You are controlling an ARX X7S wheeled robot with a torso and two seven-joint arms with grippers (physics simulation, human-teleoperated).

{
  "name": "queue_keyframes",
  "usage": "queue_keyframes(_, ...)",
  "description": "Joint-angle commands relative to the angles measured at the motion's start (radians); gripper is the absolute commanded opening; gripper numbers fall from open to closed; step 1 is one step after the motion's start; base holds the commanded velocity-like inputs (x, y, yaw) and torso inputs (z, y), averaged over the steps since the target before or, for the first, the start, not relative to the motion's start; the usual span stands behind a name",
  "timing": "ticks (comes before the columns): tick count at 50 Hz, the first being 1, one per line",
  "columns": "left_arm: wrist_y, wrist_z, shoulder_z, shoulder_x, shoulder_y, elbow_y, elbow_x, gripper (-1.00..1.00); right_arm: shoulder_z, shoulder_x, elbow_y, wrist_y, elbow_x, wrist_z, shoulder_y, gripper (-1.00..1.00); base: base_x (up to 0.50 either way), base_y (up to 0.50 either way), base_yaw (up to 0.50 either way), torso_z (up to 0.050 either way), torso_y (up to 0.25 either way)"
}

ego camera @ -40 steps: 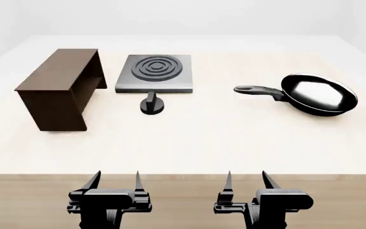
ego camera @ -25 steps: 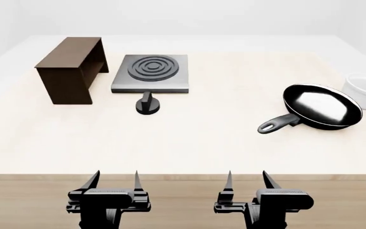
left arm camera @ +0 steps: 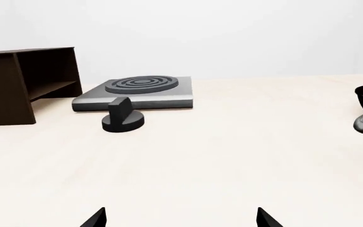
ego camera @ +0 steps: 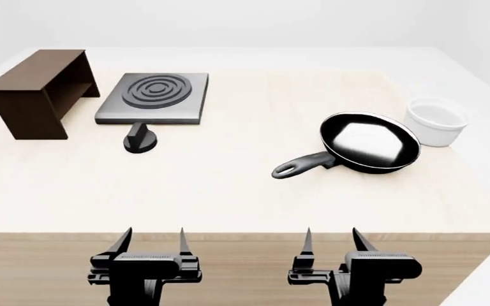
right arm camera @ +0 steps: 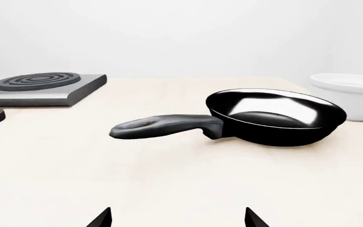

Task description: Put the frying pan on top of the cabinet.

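The glossy black frying pan (ego camera: 369, 143) lies on the table at the right, its long handle (ego camera: 303, 165) pointing toward the near left. It also shows in the right wrist view (right arm camera: 276, 117), ahead of the gripper. The dark brown cabinet (ego camera: 36, 92) stands at the far left, open side facing right; it shows in the left wrist view (left arm camera: 19, 85) too. My left gripper (ego camera: 152, 242) and right gripper (ego camera: 329, 242) are both open and empty, held below the table's near edge, far from pan and cabinet.
A grey square burner plate (ego camera: 153, 97) with concentric rings lies right of the cabinet, with a small black knob (ego camera: 140, 139) in front of it. A white bowl (ego camera: 436, 120) stands just right of the pan. The light table (ego camera: 228, 191) ends at a wooden front edge.
The scene has shifted left in the head view: cabinet, burner and pan now sit further left, and the white bowl shows in full. Both grippers hold the same place, still open.
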Motion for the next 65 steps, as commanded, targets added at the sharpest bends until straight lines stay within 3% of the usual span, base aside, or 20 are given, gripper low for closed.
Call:
queue_keyframes(1, 0.016, -0.023, 0.019, -0.014, -0.002, -0.008, -0.002, 1.00, -0.014, 0.015, 0.000, 0.004, 0.012, 0.019, 0.003, 1.00, 0.00, -0.50, 0.00, 0.000, 0.000)
queue_keyframes(4, 0.003, -0.027, 0.025, -0.018, 0.000, 0.004, -0.004, 1.00, -0.003, 0.012, -0.005, 0.027, 0.007, 0.053, 0.010, 1.00, 0.00, -0.49, 0.00, 0.000, 0.000)
queue_keyframes(8, -0.287, -0.030, 0.027, -0.033, -0.066, 0.198, -0.034, 1.00, 0.032, 0.040, -0.193, 0.316, 0.037, 0.100, 0.090, 1.00, 0.00, 0.00, 0.00, 0.000, 0.000)
queue_keyframes(11, -0.579, -0.058, 0.018, -0.032, -0.212, 0.413, -0.044, 1.00, 0.044, 0.073, -0.412, 0.515, 0.048, 0.120, 0.207, 1.00, 0.00, 0.00, 0.00, 0.000, 0.000)
queue_keyframes(15, -0.672, -0.096, -0.012, -0.015, -0.315, 0.491, -0.055, 1.00, 0.033, 0.089, -0.531, 0.635, 0.043, 0.143, 0.296, 1.00, 0.37, 0.00, 0.00, 0.000, 0.000)
queue_keyframes(20, -0.604, -0.099, 0.004, -0.019, -0.291, 0.425, -0.051, 1.00, 0.030, 0.082, -0.464, 0.597, 0.031, 0.158, 0.268, 1.00, 0.50, 0.00, 0.00, 0.000, 0.000)
queue_keyframes(65, -0.602, -0.135, 0.032, -0.059, -0.299, 0.410, -0.106, 1.00, 0.023, 0.100, -0.482, 0.570, 0.063, 0.189, 0.259, 1.00, 0.49, 0.00, 0.00, 0.000, 0.000)
